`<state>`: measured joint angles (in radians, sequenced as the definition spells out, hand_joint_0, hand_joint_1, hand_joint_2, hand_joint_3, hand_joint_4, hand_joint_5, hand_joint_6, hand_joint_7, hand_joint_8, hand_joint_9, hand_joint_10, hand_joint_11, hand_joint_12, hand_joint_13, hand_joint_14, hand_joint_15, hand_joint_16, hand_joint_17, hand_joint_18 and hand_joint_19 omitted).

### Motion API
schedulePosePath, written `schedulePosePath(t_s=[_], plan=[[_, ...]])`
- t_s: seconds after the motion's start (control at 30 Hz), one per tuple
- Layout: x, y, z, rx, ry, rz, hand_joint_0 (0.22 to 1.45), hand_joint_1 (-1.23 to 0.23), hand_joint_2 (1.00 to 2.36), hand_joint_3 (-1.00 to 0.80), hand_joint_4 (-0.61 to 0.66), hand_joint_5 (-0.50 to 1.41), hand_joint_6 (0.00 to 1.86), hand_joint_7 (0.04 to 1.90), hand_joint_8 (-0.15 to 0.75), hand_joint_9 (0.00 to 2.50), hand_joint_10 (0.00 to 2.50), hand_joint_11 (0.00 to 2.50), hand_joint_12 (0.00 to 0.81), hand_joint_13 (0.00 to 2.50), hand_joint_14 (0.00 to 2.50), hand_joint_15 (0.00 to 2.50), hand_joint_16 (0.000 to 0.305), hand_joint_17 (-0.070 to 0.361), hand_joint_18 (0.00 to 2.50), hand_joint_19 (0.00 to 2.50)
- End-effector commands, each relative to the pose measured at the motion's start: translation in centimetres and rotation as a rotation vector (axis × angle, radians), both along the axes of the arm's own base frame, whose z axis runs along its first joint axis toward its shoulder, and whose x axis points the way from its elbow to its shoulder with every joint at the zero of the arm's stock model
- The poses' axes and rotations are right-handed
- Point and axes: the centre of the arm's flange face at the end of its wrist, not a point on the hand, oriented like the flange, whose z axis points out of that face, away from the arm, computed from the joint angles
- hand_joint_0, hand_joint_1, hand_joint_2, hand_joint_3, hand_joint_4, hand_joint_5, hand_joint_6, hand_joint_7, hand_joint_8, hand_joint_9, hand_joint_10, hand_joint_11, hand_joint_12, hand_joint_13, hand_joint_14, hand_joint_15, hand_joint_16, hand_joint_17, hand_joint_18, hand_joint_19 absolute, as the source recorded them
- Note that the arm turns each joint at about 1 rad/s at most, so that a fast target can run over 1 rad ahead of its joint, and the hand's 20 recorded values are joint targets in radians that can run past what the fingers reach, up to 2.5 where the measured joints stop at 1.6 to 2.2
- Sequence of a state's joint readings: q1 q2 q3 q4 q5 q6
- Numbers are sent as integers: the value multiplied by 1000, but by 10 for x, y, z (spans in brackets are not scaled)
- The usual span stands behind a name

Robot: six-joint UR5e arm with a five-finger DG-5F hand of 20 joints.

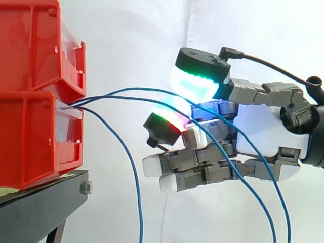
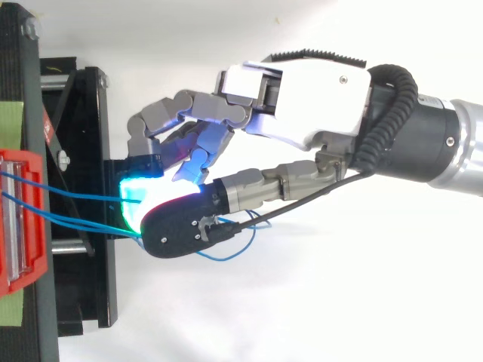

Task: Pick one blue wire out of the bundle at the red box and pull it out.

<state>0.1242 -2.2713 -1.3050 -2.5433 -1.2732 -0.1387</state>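
Note:
Three thin blue wires (image 1: 126, 90) leave the gap between the stacked red bins (image 1: 30, 142) and fan out to the right. One wire (image 1: 132, 167) droops straight down beside the bins. The other two arch across the hand (image 1: 263, 131) and fall away below it. The hand reaches in from the right, its green-glowing thumb pad (image 1: 195, 83) above the two wires and a red-glowing fingertip (image 1: 163, 127) below them, with no gap between. From above, the wires (image 2: 75, 195) run from the red bin (image 2: 19, 226) to the cyan-lit fingertips of the hand (image 2: 309, 83). The lower fingers are bent.
The bins sit on a black stand (image 1: 45, 202) whose frame (image 2: 75, 151) lies under the fingertips in the top view. A loose loop of blue wire (image 2: 226, 256) hangs beneath the thumb. A white curtain is behind.

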Motion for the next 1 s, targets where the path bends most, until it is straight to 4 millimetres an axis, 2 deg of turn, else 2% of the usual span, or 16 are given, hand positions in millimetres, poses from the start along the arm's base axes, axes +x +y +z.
schedulePosePath(t_s=[0.0, 0.1, 0.3, 0.7, 0.97], plan=[[0, 0, 1, 2, -1, 0, 592, -698, 1014, -221, 142, -62, 755, 1202, 270, 1168, 21, 675, 370, 704, 14, 366, 53, 119, 510, 411], [0, 0, -1, 0, 4, 0, 593, -708, 1015, -207, 85, -64, 759, 1175, 252, 1159, 20, 675, 366, 696, 14, 366, 52, 118, 505, 403], [-3, -1, 1, -8, 27, 10, 593, -726, 1015, -190, 56, -57, 749, 1187, 236, 1163, 21, 664, 367, 686, 14, 358, 52, 118, 491, 395], [-17, -4, 24, -69, 96, 7, 598, -775, 1019, -106, 12, -60, 768, 1225, 212, 1134, 19, 671, 360, 664, 14, 365, 52, 118, 453, 390], [-24, -5, 35, -73, 123, 3, 601, -768, 1019, -95, 4, -65, 793, 1170, 219, 1137, 21, 666, 362, 660, 14, 370, 53, 119, 435, 385]])
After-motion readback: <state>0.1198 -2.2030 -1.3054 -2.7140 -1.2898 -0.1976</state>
